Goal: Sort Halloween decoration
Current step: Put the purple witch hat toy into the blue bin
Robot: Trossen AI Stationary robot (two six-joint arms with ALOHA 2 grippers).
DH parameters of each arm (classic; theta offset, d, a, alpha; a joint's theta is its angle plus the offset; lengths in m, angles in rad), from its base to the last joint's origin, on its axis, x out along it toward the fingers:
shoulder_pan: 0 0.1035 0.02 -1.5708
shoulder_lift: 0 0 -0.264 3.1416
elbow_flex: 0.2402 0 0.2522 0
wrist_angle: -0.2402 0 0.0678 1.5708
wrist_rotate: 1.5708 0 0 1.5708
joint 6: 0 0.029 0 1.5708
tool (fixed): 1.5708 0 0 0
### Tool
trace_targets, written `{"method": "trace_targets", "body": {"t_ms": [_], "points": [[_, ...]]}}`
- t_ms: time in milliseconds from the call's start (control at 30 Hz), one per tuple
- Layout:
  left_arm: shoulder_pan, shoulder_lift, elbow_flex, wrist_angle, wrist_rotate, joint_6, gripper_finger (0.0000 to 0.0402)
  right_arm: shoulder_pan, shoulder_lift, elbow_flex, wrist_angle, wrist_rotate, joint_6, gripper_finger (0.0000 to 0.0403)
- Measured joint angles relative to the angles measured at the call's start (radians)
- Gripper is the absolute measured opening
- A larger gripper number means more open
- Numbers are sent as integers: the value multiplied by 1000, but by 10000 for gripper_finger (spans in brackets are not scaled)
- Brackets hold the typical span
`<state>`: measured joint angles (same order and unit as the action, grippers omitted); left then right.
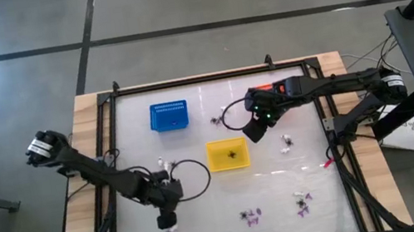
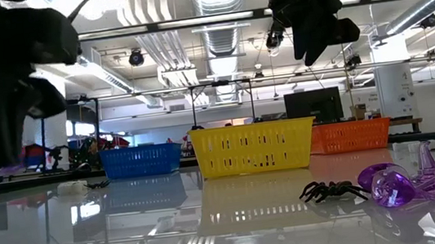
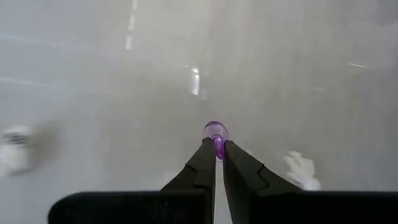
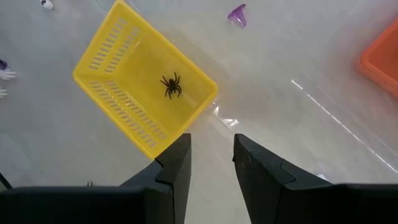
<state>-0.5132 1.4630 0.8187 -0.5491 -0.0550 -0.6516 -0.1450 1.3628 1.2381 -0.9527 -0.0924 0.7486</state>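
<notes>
My left gripper [image 3: 216,149] is at the table's near left [image 1: 165,218], shut on a small purple trinket [image 3: 216,132]. My right gripper [image 4: 211,155] is open and empty, up in the air just right of the yellow basket [image 1: 228,154], and shows in the high view [image 1: 253,129]. One black spider [image 4: 171,85] lies on the basket's floor. More purple trinkets [image 1: 251,216] and a black spider [image 2: 332,189] lie near the front edge. White trinkets [image 1: 286,143] lie right of the yellow basket. My left gripper pinches the purple trinket's narrow end [image 3: 218,144] between its two fingertips. The trinket's wider rounded end [image 3: 215,130] sticks out beyond the tips. The fingers point down at the table. The trinket is clear of the table.
A blue basket [image 1: 169,115] stands at the far left of the yellow one. An orange basket [image 2: 350,135] stands at the far right, partly under my right arm. White trinkets [image 3: 301,168] lie near my left gripper, and another trinket [image 1: 216,119] lies between the blue and orange baskets.
</notes>
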Motion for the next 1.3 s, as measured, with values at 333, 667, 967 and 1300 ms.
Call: {"method": "trace_targets", "body": {"t_ms": [333, 667, 967, 1300], "points": [[115, -187, 9, -105, -124, 70, 0, 30, 0, 0, 0, 17, 0, 111], [391, -322, 9, -173, -150, 275, 0, 31, 0, -5, -1, 79, -23, 111], [700, -343, 10, -172, -147, 491, 0, 31, 0, -5, 0, 120, -27, 111], [1000, -275, 10, -97, -135, 575, 0, 31, 0, -5, 0, 123, -71, 111]]}}
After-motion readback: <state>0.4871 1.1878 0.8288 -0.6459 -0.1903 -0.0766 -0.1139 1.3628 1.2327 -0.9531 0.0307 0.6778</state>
